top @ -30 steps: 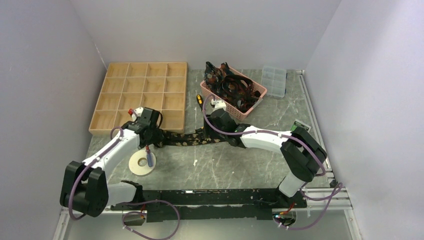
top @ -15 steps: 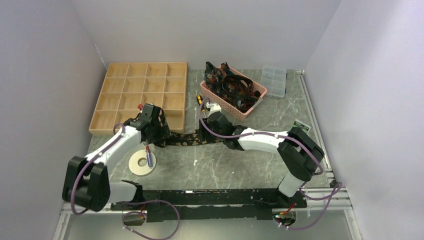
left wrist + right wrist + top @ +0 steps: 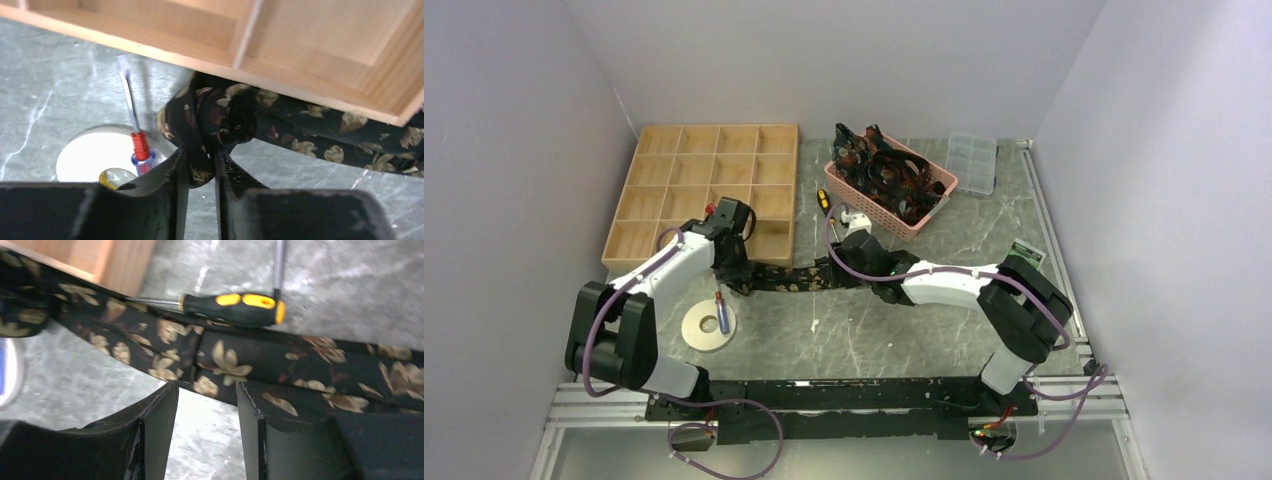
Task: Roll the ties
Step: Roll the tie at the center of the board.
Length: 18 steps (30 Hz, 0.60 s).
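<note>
Tie point(image 3: 796, 278) lies by wooden tray point(image 3: 694, 170); left gripper point(image 3: 200, 162) pinches its bunched left end, right gripper point(image 3: 206, 410) jaws apart, seemingly just above it

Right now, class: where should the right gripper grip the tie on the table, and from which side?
Probably the flat stretch of the tie, over its near edge, where the right gripper stands open. The cloth lies thin there, the yellow-handled screwdriver crowds the far edge, and the left gripper grips the bunched end.

A lab test cell: plain white walls point(image 3: 824, 60) boxing a grey table point(image 3: 904, 330).
</note>
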Each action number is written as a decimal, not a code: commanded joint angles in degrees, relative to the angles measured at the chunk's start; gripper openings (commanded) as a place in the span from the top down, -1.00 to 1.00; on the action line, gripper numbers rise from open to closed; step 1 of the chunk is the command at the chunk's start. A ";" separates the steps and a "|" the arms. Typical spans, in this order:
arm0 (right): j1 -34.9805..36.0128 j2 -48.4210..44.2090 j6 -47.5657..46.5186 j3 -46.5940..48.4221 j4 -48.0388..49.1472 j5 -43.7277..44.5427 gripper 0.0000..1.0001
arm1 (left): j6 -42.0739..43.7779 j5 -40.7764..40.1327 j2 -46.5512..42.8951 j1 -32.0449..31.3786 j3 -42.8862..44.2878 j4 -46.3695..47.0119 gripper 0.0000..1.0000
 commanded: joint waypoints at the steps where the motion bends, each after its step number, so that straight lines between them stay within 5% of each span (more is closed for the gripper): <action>1: -0.97 -3.14 2.37 -3.46 -0.12 5.48 -0.01 | -1.43 -4.66 -3.80 2.41 -0.45 -2.30 0.54; 6: -3.26 -4.54 4.42 -6.52 1.03 5.02 -0.01 | -3.79 -7.07 -5.87 3.98 -1.01 -4.72 0.93; 18: -4.16 -3.65 4.91 -7.08 0.28 6.20 -0.04 | -6.16 -6.76 -5.29 4.07 -1.50 -4.88 0.94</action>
